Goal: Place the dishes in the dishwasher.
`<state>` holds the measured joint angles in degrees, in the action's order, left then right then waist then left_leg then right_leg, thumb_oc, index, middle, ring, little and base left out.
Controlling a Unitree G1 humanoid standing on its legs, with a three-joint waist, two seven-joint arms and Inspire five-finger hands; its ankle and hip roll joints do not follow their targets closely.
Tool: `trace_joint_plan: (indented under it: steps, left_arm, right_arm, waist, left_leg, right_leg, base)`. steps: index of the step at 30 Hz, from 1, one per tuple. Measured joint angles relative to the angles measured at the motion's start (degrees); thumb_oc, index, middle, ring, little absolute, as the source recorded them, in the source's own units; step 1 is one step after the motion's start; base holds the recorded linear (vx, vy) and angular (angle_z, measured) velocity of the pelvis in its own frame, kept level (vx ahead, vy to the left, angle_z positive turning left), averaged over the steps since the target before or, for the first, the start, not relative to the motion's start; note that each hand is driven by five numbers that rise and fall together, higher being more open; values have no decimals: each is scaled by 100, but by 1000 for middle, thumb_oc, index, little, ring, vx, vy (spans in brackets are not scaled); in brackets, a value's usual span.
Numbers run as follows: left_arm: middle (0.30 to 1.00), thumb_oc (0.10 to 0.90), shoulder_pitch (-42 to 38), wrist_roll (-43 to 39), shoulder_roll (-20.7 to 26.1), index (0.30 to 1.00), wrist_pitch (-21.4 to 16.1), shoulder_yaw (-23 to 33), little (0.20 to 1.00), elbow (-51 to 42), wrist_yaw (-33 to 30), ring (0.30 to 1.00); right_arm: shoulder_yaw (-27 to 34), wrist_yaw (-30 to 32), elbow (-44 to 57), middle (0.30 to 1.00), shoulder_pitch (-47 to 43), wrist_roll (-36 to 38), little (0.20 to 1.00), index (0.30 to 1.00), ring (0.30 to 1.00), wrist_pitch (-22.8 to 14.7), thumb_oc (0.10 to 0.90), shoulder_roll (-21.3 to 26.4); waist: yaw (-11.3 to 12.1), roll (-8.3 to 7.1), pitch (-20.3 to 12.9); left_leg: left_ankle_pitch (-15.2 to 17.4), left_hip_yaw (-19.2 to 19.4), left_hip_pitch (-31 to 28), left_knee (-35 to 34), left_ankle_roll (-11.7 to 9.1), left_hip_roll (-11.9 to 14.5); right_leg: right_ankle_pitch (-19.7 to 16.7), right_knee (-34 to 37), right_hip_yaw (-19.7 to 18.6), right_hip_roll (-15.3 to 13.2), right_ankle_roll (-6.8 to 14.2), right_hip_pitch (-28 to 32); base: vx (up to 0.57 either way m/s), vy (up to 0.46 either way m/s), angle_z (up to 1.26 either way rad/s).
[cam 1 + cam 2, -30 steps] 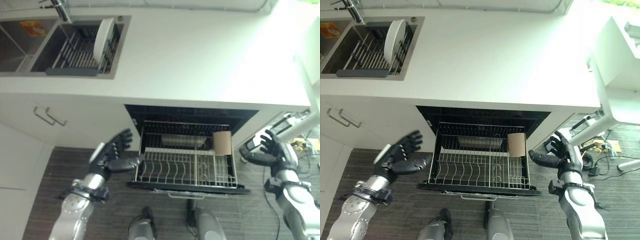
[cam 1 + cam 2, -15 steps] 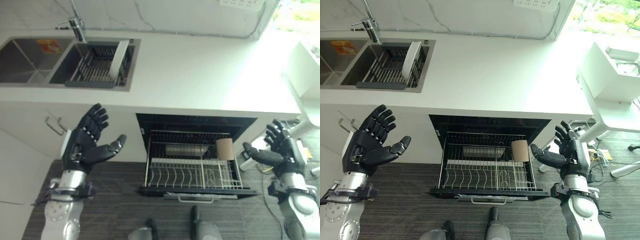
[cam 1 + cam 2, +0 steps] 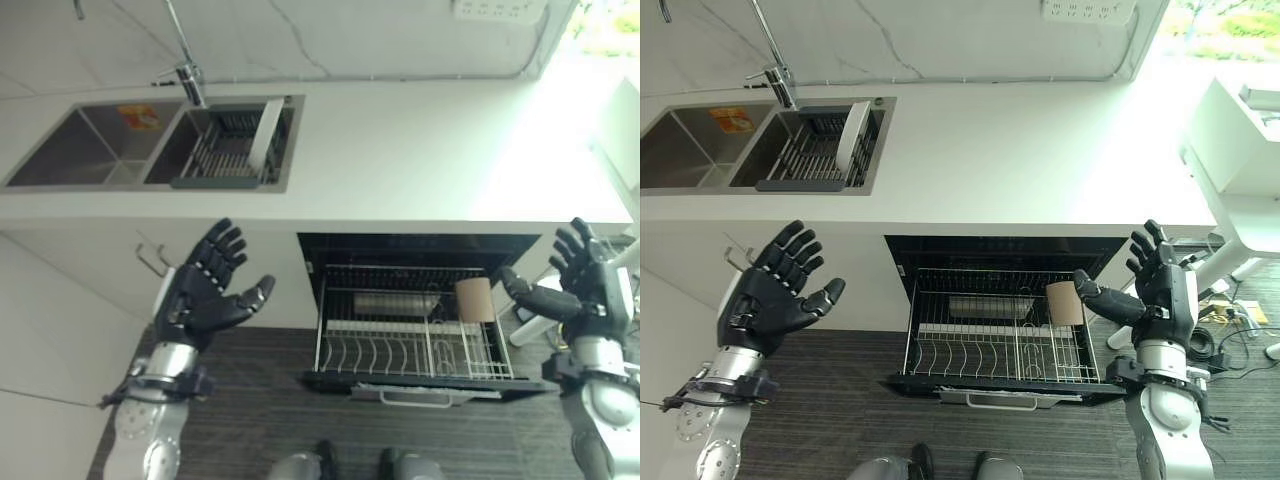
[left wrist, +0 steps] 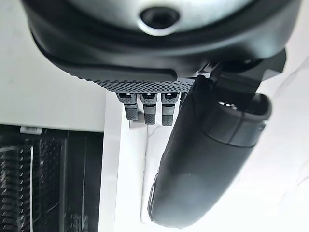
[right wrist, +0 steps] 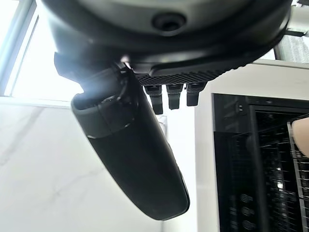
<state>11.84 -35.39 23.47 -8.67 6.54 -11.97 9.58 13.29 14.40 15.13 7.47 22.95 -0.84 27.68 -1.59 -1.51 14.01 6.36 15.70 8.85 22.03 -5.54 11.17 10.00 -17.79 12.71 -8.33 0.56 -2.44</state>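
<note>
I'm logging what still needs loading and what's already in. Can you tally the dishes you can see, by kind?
White plate, upright in the sink rack: 1
Tan cup in the dishwasher rack: 1
Metal tray at the dishwasher rack's back: 1
Total: 3

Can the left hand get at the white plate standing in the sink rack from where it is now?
Probably yes. The left hand is open, holds nothing, and hangs in front of the counter below the sink. The white plate stands upright in the rack, uncovered from above.
</note>
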Motion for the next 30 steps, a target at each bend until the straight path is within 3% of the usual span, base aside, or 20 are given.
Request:
trace_joint_plan:
  steps: [2, 3, 5, 7, 8, 9, 10, 11, 12, 13, 14, 15, 17, 19, 20, 21, 22, 24, 26, 30]
  left_arm:
    - [900, 800, 0, -30, -2, 900, -14, -6, 900, -7, -14, 900]
    - [900, 800, -5, -30, -20, 900, -43, -6, 900, -5, -12, 900]
    - [900, 800, 13, -29, -101, 900, -132, -5, 900, 39, -23, 900]
    - [900, 800, -12, -30, -213, 900, -271, -17, 900, -23, -9, 900]
    - [900, 800, -108, -33, -155, 900, -318, 1, 900, 6, -12, 900]
    - [900, 800, -239, -38, -122, 900, -318, 17, 900, 14, -26, 900]
    - [900, 800, -454, -44, -97, 900, -328, 20, 900, 24, -28, 900]
    - [900, 800, -592, -31, -99, 900, -305, -12, 900, 21, -2, 900]
    - [900, 800, -607, -32, -82, 900, -315, 2, 900, -12, 3, 900]
    - [900, 800, -569, -34, 126, 900, -332, 175, 900, -22, -9, 900]
    - [900, 800, -527, -17, 272, 900, -331, 388, 900, -27, -23, 900]
    - [900, 800, -511, 4, 359, 900, -332, 465, 900, -27, -30, 900]
    - [900, 800, -497, 186, 473, 900, -335, 495, 900, -28, -80, 900]
    - [900, 800, -350, 505, 602, 900, -346, 476, 900, -37, -183, 900]
    - [900, 800, -402, 505, 608, 900, -359, 429, 900, -49, -173, 900]
    - [900, 800, -394, 507, 589, 900, -443, 418, 900, -61, -186, 900]
    - [900, 800, -390, 508, 540, 900, -489, 424, 900, -98, -205, 900]
    - [900, 800, -404, 531, 487, 900, -570, 320, 900, -219, -294, 900]
    - [900, 800, -462, 526, 479, 900, -683, 161, 900, -249, -256, 900]
    - [900, 800, -463, 480, 437, 900, -682, 138, 900, -331, -227, 900]
  right_arm:
    - [44, -7, -49, 900, -115, 1, 900, 900, 900, 23, 800, 72]
    - [123, -11, -26, 900, -106, 1, 900, 900, 900, 24, 800, 146]
    - [227, 1, -30, 900, -158, 2, 900, 900, 900, 102, 800, 282]
    - [391, 25, 21, 900, -111, 2, 900, 900, 900, 164, 800, 450]
    - [463, 82, 32, 900, -83, 1, 900, 900, 900, 179, 800, 322]
    - [498, 128, 123, 900, 101, 4, 900, 900, 900, 208, 800, 207]
    - [547, 148, 286, 900, 213, 6, 900, 900, 900, 246, 800, 71]
    - [548, 155, 453, 900, 422, 11, 900, 900, 900, 271, 800, -112]
    - [524, 127, 554, 900, 550, 15, 900, 900, 900, 283, 800, -166]
    - [429, 96, 596, 900, 550, 13, 900, 900, 900, 281, 800, -304]
    - [304, 112, 579, 900, 350, 10, 900, 900, 900, 286, 800, -476]
    - [166, 106, 553, 900, 258, 10, 900, 900, 900, 285, 800, -491]
    - [18, 53, 467, 900, 139, 0, 900, 900, 900, 285, 800, -489]
    - [-64, 6, 423, 900, 28, -37, 900, 900, 900, 246, 800, -431]
    - [-1, 20, 432, 900, 162, -36, 900, 900, 900, 227, 800, -218]
    - [32, 22, 434, 900, 193, -32, 900, 900, 900, 224, 800, -85]
    - [53, 15, 436, 900, 152, -30, 900, 900, 900, 208, 800, 24]
    - [59, -6, 439, 900, 72, -20, 900, 900, 900, 121, 800, 212]
    - [57, -16, 383, 900, 159, 33, 900, 900, 900, 122, 800, 210]
    - [77, -3, 209, 900, 177, 89, 900, 900, 900, 118, 800, 121]
  waist:
    - [-135, 113, -34]
    - [-155, 77, -13]
    - [-136, 139, -45]
    - [-265, 376, -58]
    - [-274, 288, -61]
    - [-275, 69, -105]
    - [-189, 44, -103]
    - [-138, 25, -100]
    - [-125, 18, -106]
    - [112, -145, -150]
    - [210, -222, -153]
    - [222, -247, -153]
    - [297, -296, -154]
    - [344, -280, -144]
    - [234, -274, -141]
    - [178, -275, -140]
    - [203, -290, -148]
    - [202, -256, -149]
    - [149, -109, -155]
    - [50, -24, -167]
  left_leg:
    - [57, -856, -1, -436, -221, 852]
    - [-6, -1155, 13, -650, -324, 978]
    - [-68, -1624, 14, -729, -413, 832]
    - [-253, -1057, 58, -736, -158, 767]
    - [-363, -975, 177, -500, -525, 531]
    - [-153, -887, 305, -258, -291, 90]
    - [202, -867, 647, 281, 36, -272]
    - [252, -914, 617, 271, 274, -556]
    - [200, -950, 550, 211, 397, -688]
    - [314, -787, 495, 226, 683, -913]
    - [330, -650, 506, 251, 823, -983]
    - [311, -622, 494, 187, 908, -981]
    - [240, -558, 393, -15, 1032, -967]
    - [41, -521, 89, -518, 1126, -965]
    - [-192, -668, -139, -1006, 1126, -1098]
    - [-275, -648, -213, -1153, 1110, -1194]
    - [-273, -573, -200, -1152, 1107, -1257]
    - [-245, -420, -175, -1130, 1106, -1494]
    - [-245, -428, -151, -1097, 1103, -1525]
    - [-262, -426, -120, -1095, 1074, -1511]
  right_leg:
    - [100, -172, -191, 161, 97, -78]
    - [169, -314, -373, 141, 156, -228]
    - [178, -561, -843, -85, 458, -474]
    - [134, -518, -894, -241, 776, -441]
    - [116, -459, -927, -509, 959, -395]
    - [-109, -96, -883, -933, 1073, -235]
    - [-596, 149, -805, -1278, 1086, -132]
    - [-1070, 42, -768, -1514, 886, -135]
    - [-1259, -92, -788, -1639, 812, -190]
    - [-1450, -171, -618, -1661, 782, -285]
    - [-2097, 143, -398, -1770, 784, -264]
    - [-2364, 244, -251, -1759, 816, -264]
    - [-2007, 72, 110, -1565, 1014, -271]
    - [-976, -197, -4, -756, 1015, -209]
    - [-287, -384, -153, 98, 837, -209]
    - [-65, -464, -125, 466, 603, -266]
    - [18, -496, -60, 607, 439, -353]
    - [222, -393, 14, 477, 83, -439]
    - [246, -312, -20, 493, 59, -385]
    - [220, -299, -84, 544, -34, -409]
  base:
    - [173, 519, -32]
    - [178, 541, -61]
    - [141, 603, -97]
    - [75, 467, -42]
    - [103, 457, 23]
    - [185, 602, 42]
    - [159, 477, 73]
    - [157, 440, 67]
    - [88, 323, 42]
    - [80, 407, -7]
    - [24, 343, -28]
    - [-18, 263, -23]
    - [7, 177, -24]
    - [4, 208, -15]
    - [-3, 191, 44]
    - [-11, 99, 36]
    - [0, 0, 0]
    - [11, -33, -24]
    - [10, -68, -7]
    - [41, -65, -2]
